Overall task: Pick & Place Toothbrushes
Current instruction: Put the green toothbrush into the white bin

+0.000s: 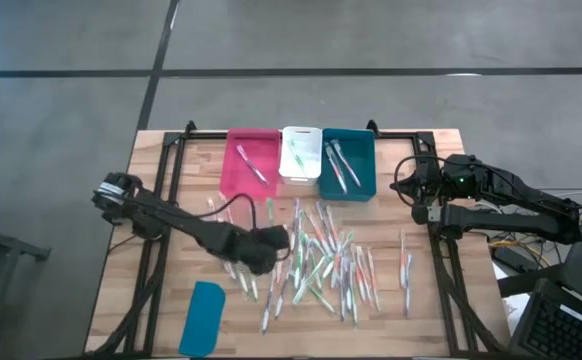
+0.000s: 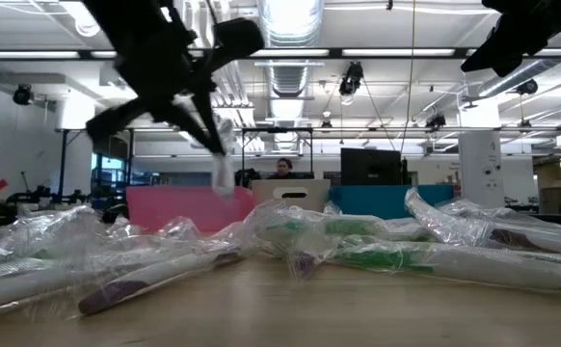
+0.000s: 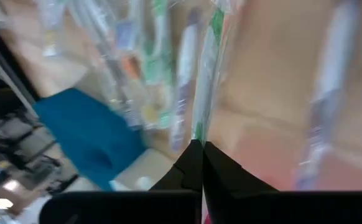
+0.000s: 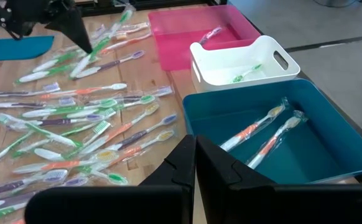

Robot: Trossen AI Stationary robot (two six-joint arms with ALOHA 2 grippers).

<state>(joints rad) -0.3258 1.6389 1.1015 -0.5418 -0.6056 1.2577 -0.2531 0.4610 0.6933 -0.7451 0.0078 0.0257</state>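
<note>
Pincer (image 1: 276, 240) on my left arm is pinching shut on one green toothbrush (image 3: 207, 74); it is feeling light, bendy, slippery in its crinkly wrapper.

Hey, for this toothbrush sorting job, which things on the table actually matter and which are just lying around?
Part of the job:
- toothbrushes scattered on the table
- pink bin, white bin, teal bin
- left tool, shut over the pile
- right tool, shut, waiting beside the teal bin

Just lying about:
- flat teal lid
</note>
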